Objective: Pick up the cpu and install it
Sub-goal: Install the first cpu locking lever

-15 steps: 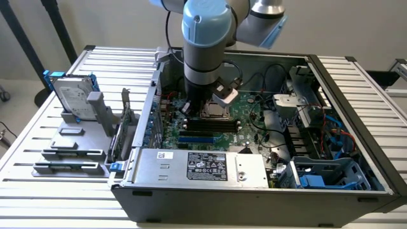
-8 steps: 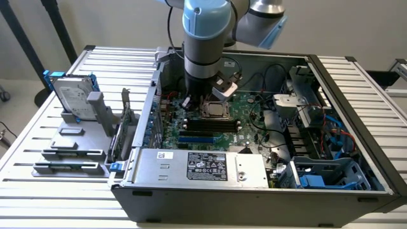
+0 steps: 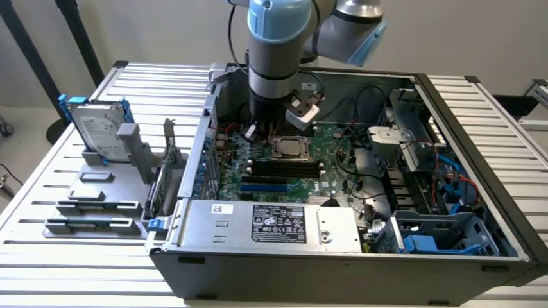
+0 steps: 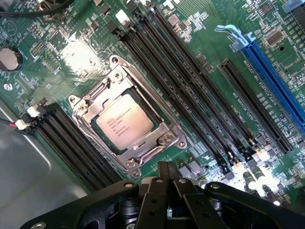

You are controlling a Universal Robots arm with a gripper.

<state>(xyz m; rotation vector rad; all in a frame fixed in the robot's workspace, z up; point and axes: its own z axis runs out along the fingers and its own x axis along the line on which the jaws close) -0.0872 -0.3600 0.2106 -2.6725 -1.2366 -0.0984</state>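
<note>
- One cpu point(image 4: 125, 125) was seen seated in the metal socket frame point(image 4: 126, 121) on the motherboard point(image 4: 200, 57), so the install was judged largely done.
- The gripper point(image 4: 167, 172) was clenched on nothing; its fingertips met just clear of the frame.
- From the fingertips, the chip lay at about ten o'clock in the wrist view, near but untouched.
- Any lift away would best be made straight up, clear of the memory slots point(image 4: 190, 95).

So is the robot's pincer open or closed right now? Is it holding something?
Pincer: closed, holding nothing; the chip sits in its socket on the board.
</note>
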